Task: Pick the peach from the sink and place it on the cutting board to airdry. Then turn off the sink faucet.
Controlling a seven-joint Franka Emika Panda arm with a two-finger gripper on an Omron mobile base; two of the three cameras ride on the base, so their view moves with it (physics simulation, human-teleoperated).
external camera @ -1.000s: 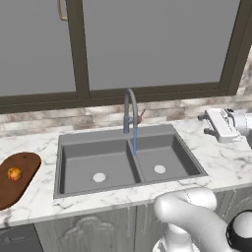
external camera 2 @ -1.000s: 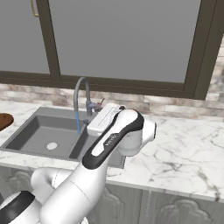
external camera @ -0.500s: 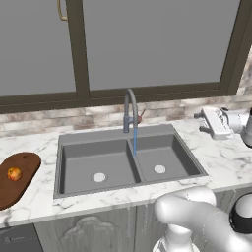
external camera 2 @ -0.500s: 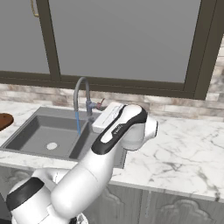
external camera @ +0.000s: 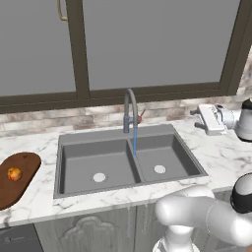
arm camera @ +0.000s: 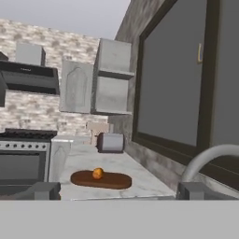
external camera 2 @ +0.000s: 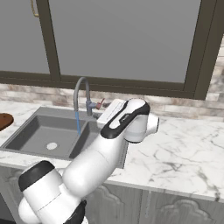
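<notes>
Left base view: small round orange-red peach (external camera: 14, 173) sits on the dark reddish-brown wooden cutting board (external camera: 22, 189), at the far left of the white marble worktop (external camera: 221, 152), well apart from the grey double-basin sink (external camera: 125, 161). Both basins hold nothing but a white round drain each. Tall slim grey gooseneck faucet (external camera: 130, 109) stands at the far rim, centred over the divider; a thin blue stream runs from its spout into the sink, just right of the divider. Small reddish side lever (external camera: 140, 118) sticks out to the faucet's right. White arm's hand hangs over the worktop to the right of the sink, fingers (external camera: 196, 118) pointing left toward the faucet, touching nothing.

Right base view: faucet (external camera 2: 81, 93) with blue stream falling into the basin; lever (external camera 2: 99, 104) just left of the white hand. An edge of the cutting board (external camera 2: 3, 120) shows at the far left. Arm crosses the right basin.

Hand view: looking left along the worktop. Peach (arm camera: 97, 173) on the cutting board (arm camera: 102, 180), near its left half. Faucet's arch (arm camera: 207, 158) curves in at right. The two dark finger tips (arm camera: 43, 191) stand spread wide at the bottom, nothing between them. Grey stove and cabinets beyond.
</notes>
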